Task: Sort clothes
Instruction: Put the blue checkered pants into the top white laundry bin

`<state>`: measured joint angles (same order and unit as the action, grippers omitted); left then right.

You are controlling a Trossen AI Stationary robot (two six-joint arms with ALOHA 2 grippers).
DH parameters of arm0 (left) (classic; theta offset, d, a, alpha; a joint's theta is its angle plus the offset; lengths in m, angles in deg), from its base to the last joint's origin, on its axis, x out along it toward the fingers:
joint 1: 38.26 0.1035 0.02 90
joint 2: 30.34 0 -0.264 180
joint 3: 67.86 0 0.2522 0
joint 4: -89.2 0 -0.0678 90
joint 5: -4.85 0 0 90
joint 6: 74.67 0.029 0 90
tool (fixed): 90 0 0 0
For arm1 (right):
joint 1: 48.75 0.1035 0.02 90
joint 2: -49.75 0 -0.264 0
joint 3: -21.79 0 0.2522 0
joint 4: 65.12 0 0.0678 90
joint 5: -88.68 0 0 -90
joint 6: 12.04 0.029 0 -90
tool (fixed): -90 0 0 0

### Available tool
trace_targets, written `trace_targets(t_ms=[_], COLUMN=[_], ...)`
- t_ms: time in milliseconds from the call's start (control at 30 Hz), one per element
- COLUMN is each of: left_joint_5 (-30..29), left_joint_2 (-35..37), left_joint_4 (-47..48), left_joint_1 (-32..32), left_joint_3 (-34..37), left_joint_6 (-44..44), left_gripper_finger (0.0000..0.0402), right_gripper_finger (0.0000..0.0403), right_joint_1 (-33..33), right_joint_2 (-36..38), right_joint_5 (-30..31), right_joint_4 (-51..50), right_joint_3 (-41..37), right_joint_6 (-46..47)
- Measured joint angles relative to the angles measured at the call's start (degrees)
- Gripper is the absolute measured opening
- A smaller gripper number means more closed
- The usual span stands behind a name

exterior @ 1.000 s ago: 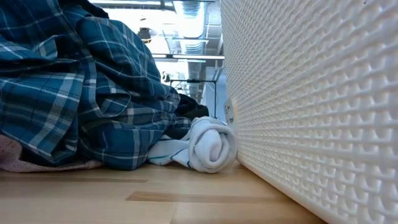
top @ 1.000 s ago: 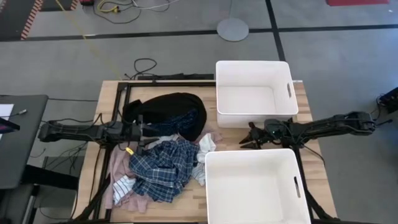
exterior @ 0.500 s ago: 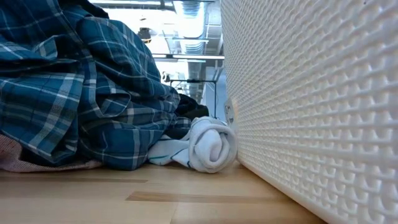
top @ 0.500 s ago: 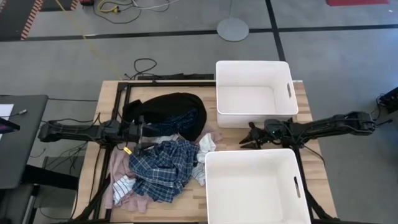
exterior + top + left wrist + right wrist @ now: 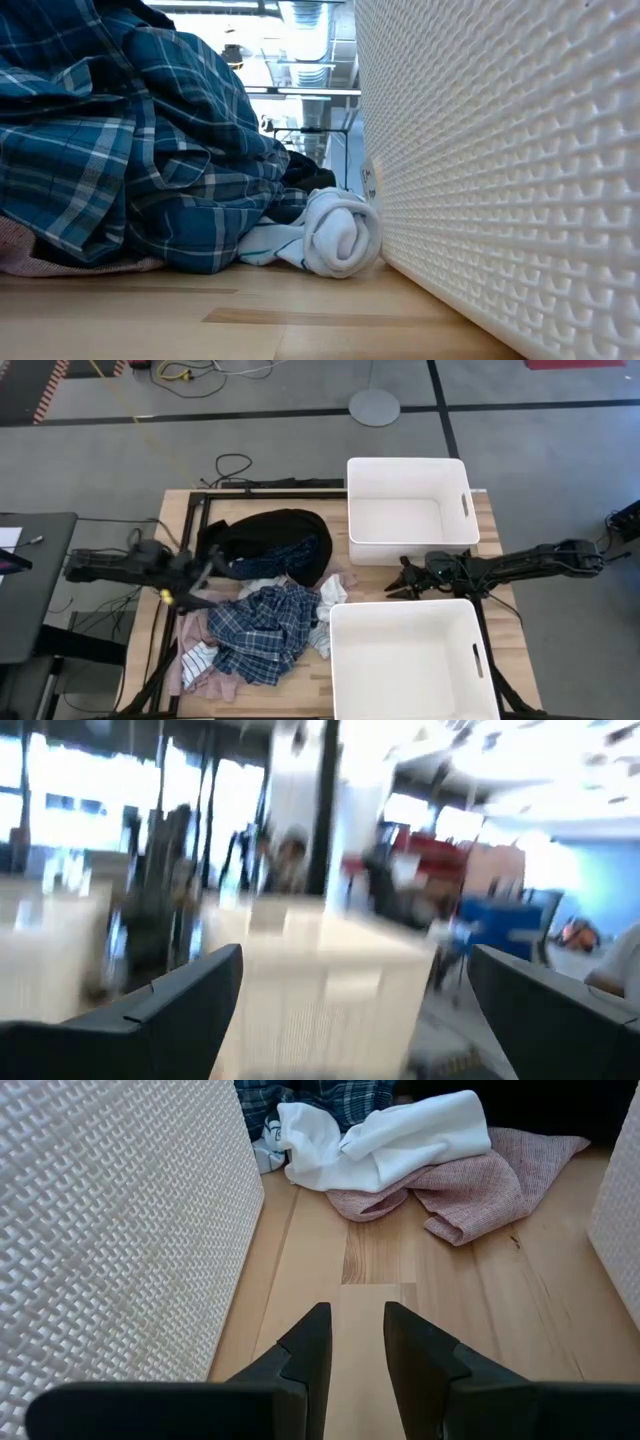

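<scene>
From above, the clothes (image 5: 262, 600) are heaped on the left half of the table (image 5: 490, 525), beside two white bins (image 5: 409, 510). The left gripper (image 5: 205, 582) hangs at the heap's left edge, fingers wide apart, holding nothing.

At table level, a rolled sock (image 5: 340, 235) lies against a bin wall, a plaid shirt to its left.

The right gripper (image 5: 357, 1342), fingers slightly apart and empty, sits on bare wood between the bins, short of a pink garment (image 5: 480, 1175).

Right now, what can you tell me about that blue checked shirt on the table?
The blue-white plaid shirt is soft woven fabric, crumpled into a loose heap on the wooden table, not folded. It lies at the middle of the clothes pile, left of the nearer white bin. The black garment borders it on the far side, pink fabric shows under its left edge, and a rolled white sock rests against it. Neither gripper touches it.
</scene>
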<state>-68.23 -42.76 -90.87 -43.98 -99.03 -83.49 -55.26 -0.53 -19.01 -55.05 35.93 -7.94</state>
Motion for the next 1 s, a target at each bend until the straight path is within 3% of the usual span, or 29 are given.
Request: trace_targets(t_ms=[200,333,500,633,767,1000], left_joint_5=[1.12,1.32,-0.32,-2.32,-4.45,-21.79], left_joint_2=[-0.56,-2.99,-11.33,-21.79,-31.91,-47.97], left_joint_4=[-5.37,-2.28,15.24,32.81,43.86,63.75], left_joint_1=[-4.14,-6.07,-6.33,-6.63,-9.51,-18.84], left_joint_3=[-9.32,-16.1,-29.64,-40.91,-50.15,-65.74], left_joint_6=[5.15,8.32,9.81,9.75,9.76,12.6], left_gripper_finger=[0.0382,0.0382,0.0382,0.0382,0.0382,0.0374], right_gripper_finger=[0.0112,0.0112,0.0112,0.0112,0.0112,0.0112], right_joint_1=[0.0,-0.02,0.0,0.0,0.0,0.0], right_joint_2=[0.0,0.0,0.0,0.0,0.0,0.0], right_joint_5=[0.0,0.0,0.0,0.0,0.0,0.0], right_joint_4=[0.0,0.0,0.0,0.0,0.0,0.0], right_joint_3=[0.01,-0.01,0.01,0.01,0.01,-0.02], right_joint_6=[0.0,0.0,0.0,0.0,0.0,0.0])
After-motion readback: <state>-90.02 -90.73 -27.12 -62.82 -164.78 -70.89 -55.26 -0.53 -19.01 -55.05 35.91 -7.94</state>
